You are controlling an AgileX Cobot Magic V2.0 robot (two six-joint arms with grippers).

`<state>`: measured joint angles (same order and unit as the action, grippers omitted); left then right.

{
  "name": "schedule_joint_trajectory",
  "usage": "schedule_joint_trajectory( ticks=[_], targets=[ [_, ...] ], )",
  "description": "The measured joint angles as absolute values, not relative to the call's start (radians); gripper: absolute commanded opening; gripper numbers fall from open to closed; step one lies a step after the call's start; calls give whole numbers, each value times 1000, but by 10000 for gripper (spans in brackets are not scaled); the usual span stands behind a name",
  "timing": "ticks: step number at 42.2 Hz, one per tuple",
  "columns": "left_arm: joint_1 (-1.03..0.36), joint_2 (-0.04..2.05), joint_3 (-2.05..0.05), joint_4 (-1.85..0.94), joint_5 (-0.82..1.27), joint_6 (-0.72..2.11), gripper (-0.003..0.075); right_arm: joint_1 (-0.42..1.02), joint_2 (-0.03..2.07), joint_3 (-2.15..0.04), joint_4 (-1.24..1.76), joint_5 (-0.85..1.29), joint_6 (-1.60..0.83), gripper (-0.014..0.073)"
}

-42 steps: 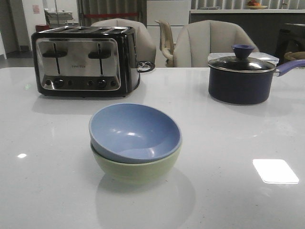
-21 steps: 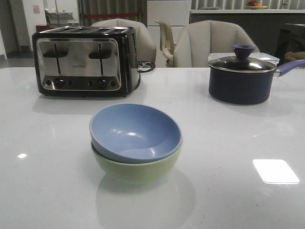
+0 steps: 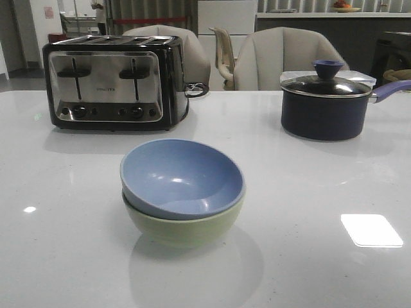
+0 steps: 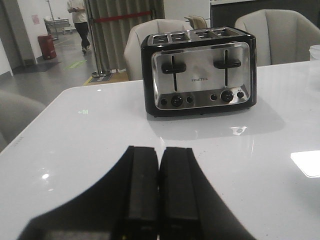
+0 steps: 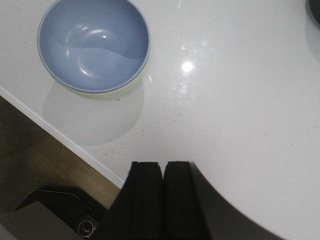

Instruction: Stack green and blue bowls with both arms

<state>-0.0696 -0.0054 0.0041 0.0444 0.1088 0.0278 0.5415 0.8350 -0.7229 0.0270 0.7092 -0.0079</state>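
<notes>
The dusty blue bowl (image 3: 182, 176) sits nested, slightly tilted, inside the pale green bowl (image 3: 186, 230) near the middle of the white table. The right wrist view shows the blue bowl (image 5: 94, 44) from above with a sliver of the green bowl's rim (image 5: 131, 85) under it. My right gripper (image 5: 163, 165) is shut and empty, well away from the bowls, above the table's edge. My left gripper (image 4: 159, 150) is shut and empty above bare table, facing the toaster. Neither arm shows in the front view.
A black and chrome toaster (image 3: 112, 82) stands at the back left; it also shows in the left wrist view (image 4: 199, 71). A dark navy lidded saucepan (image 3: 327, 104) stands at the back right. Grey chairs (image 3: 282, 58) stand behind the table. The table's edge (image 5: 60, 134) and floor show in the right wrist view.
</notes>
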Motion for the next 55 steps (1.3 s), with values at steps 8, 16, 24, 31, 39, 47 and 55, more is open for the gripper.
schedule_joint_trajectory(
  ticks=[8, 16, 24, 31, 39, 47, 55],
  targets=[
    [-54, -5, 4, 54, 19, 7, 101, 542, 835, -723, 27, 709, -8, 43],
    [-42, -5, 4, 55, 0, 0, 101, 542, 835, -723, 27, 709, -8, 43],
    [-42, -5, 4, 57, 0, 0, 101, 542, 835, -723, 27, 709, -8, 43],
    [-42, -5, 4, 57, 0, 0, 101, 542, 835, -723, 27, 709, -8, 43],
    [-42, -5, 4, 57, 0, 0, 101, 503, 791, -689, 31, 698, -8, 43],
    [-42, -5, 4, 57, 0, 0, 101, 312, 564, -532, 31, 555, -8, 43],
    [-42, -5, 4, 57, 0, 0, 101, 126, 300, -285, 31, 305, -8, 43]
  ],
)
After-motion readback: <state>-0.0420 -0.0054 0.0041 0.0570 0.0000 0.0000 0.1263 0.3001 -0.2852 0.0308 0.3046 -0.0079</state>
